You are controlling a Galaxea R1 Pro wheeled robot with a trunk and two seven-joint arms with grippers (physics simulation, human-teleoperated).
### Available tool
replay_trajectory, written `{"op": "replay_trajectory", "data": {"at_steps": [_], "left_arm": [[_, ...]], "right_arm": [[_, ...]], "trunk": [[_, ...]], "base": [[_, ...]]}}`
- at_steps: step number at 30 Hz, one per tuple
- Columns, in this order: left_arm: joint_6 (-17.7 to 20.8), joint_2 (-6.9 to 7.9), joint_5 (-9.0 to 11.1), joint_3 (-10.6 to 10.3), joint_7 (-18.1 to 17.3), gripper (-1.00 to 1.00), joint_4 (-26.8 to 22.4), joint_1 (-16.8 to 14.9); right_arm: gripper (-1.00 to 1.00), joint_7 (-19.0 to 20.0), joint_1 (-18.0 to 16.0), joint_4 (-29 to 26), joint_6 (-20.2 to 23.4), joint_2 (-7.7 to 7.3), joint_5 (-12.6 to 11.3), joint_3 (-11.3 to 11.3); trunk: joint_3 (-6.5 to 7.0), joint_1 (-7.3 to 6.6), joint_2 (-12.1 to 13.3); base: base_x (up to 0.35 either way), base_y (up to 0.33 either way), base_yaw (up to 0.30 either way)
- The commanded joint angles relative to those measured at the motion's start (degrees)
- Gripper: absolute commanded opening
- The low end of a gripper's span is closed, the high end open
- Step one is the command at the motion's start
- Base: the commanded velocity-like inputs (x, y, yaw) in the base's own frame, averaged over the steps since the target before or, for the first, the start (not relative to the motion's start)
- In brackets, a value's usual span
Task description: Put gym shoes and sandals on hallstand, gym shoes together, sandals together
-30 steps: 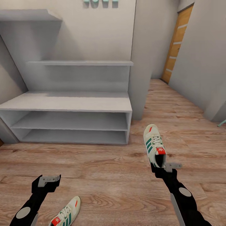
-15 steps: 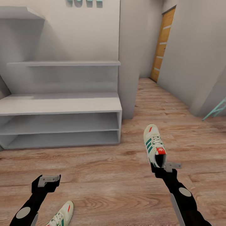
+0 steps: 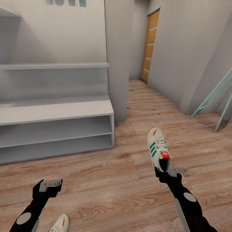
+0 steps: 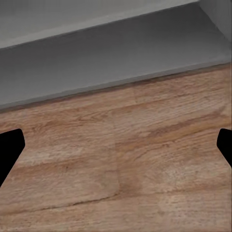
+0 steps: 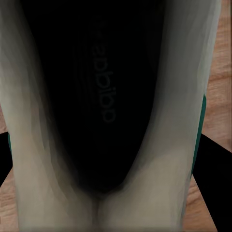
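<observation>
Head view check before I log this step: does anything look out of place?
One gym shoe is held at its heel by the right hand, while its mate lies apart on the corridor floor beside the open left hand.

Both arms were black, each with a round grey disc set into the forearm. The left gripper [image 3: 50, 185] and right gripper [image 3: 169, 170] had black bodies with pale grey, flat, angular finger plates showing small dots like screws.
</observation>
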Motion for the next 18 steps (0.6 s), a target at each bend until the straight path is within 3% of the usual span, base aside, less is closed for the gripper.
{"op": "replay_trajectory", "data": {"at_steps": [1, 18], "left_arm": [[0.3, 0.01, -0.1, 0.0, -0.1, 1.0, -0.1, 0.0], [0.2, 0.05, -0.1, 0.0, -0.5, 1.0, -0.1, 0.0]], "right_arm": [[-1.0, 0.0, 0.0, -0.1, 0.3, 0.0, 0.0, 0.0], [-1.0, 0.0, 0.0, -0.1, 0.3, 0.0, 0.0, 0.0]], "trunk": [[-0.05, -0.01, 0.0], [-0.05, -0.01, 0.0]], "base": [[0.0, 0.102, -0.056], [-0.016, 0.018, -0.008]]}}
